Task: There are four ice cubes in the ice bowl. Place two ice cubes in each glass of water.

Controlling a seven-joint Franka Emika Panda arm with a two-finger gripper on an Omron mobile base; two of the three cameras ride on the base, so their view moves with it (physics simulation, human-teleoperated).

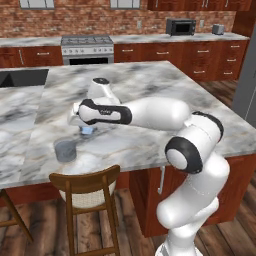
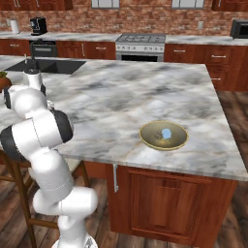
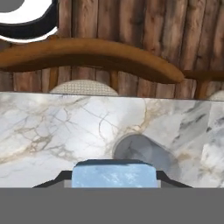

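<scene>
The gripper (image 3: pixel 114 183) is clenched on an ice cube (image 3: pixel 114 175), carrying it toward a glass (image 3: pixel 142 153) just beyond at 1 o'clock. Next: centre over the rim, then release. One cube (image 2: pixel 166 133) remains in the bowl (image 2: pixel 150 139).

pale blue ice cube (image 3: pixel 114 174), yellowish-tan bowl (image 2: pixel 180 140)

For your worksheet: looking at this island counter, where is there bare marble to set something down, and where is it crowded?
Free: the wide marble stretch between the ice bowl and the counter's far edge toward the stove. Also the strip right of the arm. Crowded: the near-left corner, where the gripper, shut on an ice cube, hangs by a glass above the chair.
</scene>
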